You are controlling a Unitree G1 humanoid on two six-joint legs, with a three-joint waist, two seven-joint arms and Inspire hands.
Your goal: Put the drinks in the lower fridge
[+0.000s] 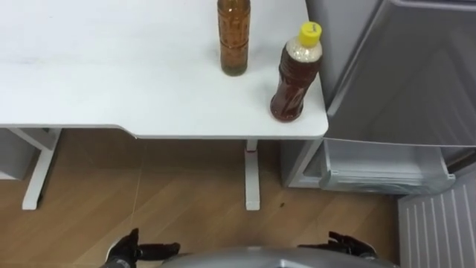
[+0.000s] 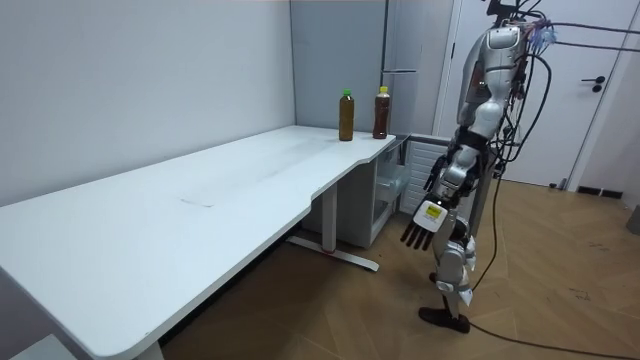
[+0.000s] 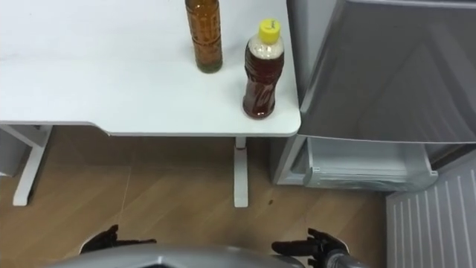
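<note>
**A:** Where are the drinks on your feed?

**B:** I see both on the white table (image 1: 111, 74), at its far right corner. The yellow-capped bottle (image 1: 296, 74) stands upright just beside the right edge. The green-capped bottle (image 2: 346, 117) stands upright a little left of it and farther back. They are near each other but apart.

**A:** And the fridge?

**B:** The grey fridge (image 1: 416, 67) is just right of the table. I can see that its lower compartment (image 1: 383, 167) is open, with a pale shelf front showing near the floor (image 1: 186, 186).

**A:** What about the hands?

**B:** Both are low by the robot's sides, well apart from the bottles. My left hand (image 1: 141, 249) hangs with its fingers loose and pointing down, holding nothing. My right hand (image 1: 348, 246) looks the same, with slack fingers and nothing in them.

**A:** Where is the robot standing?

**B:** I have it upright on the wooden floor, facing the table's near edge, with the fridge to its right.
</note>
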